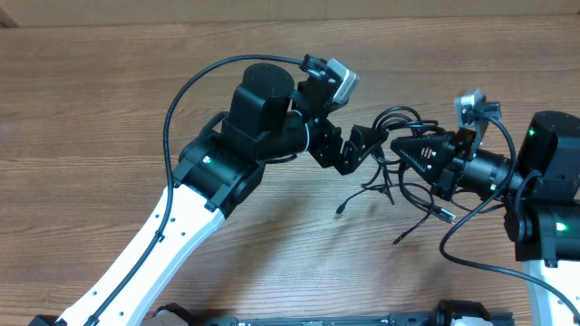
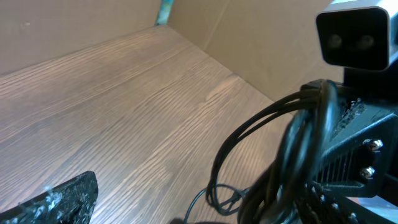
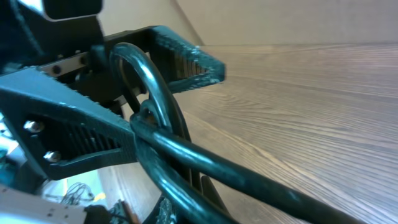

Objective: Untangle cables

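Right hand [image 1: 405, 149] is clamping fully shut on the thin black plug-ended cables [image 2: 292, 149], bunched toward the wooden tabletop's [image 1: 109, 91] right edge. Left hand [image 1: 365, 152] is hanging wide open and empty. Cords are looking knotted, and untangling is mostly left.

the cables [image 1: 401, 113] bunch between the left gripper [image 1: 373, 145] and right gripper [image 1: 403, 149], so their crossings are hidden. the plug ends [image 1: 342, 208] are too tiny to identify. left wrist view crops 1 finger [image 2: 59, 199] at the bottom; right wrist close-up's blurry, maybe 3 strands.
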